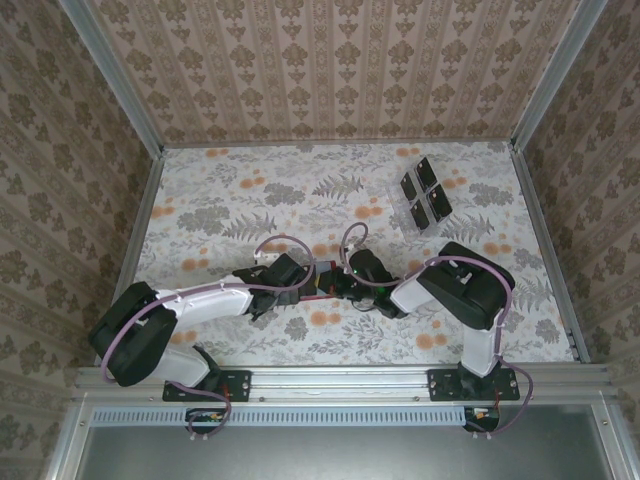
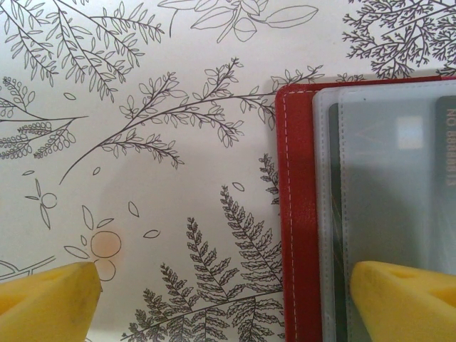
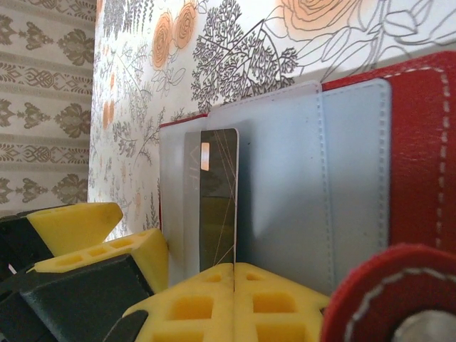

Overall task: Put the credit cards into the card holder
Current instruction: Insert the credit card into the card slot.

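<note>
Floral-printed table [image 1: 250,200] inside a wallpapered enclosure, where my two arms meet near the middle. Between the claws lies a small flat red folding card holder [image 3: 420,142], open, its greyish translucent pockets facing up. My right claw [image 3: 234,274] is closed on one thin, near-black rectangular credit card [image 3: 217,199], which stands out beyond its fingertips against the nearest grey pocket. From the left wrist a dark card shows through that pocket, so it may be partly in; I cannot tell for sure. My left claw [image 2: 224,296] is spread wide and holds nothing, with one yellow fingertip over the holder's pocket and the other over bare table. Well beyond the right claw, a clear plastic tray [image 1: 398,215] carries four more dark cards [image 1: 437,203]. I judge the task barely begun: one card at the pocket, four left to fetch.
</note>
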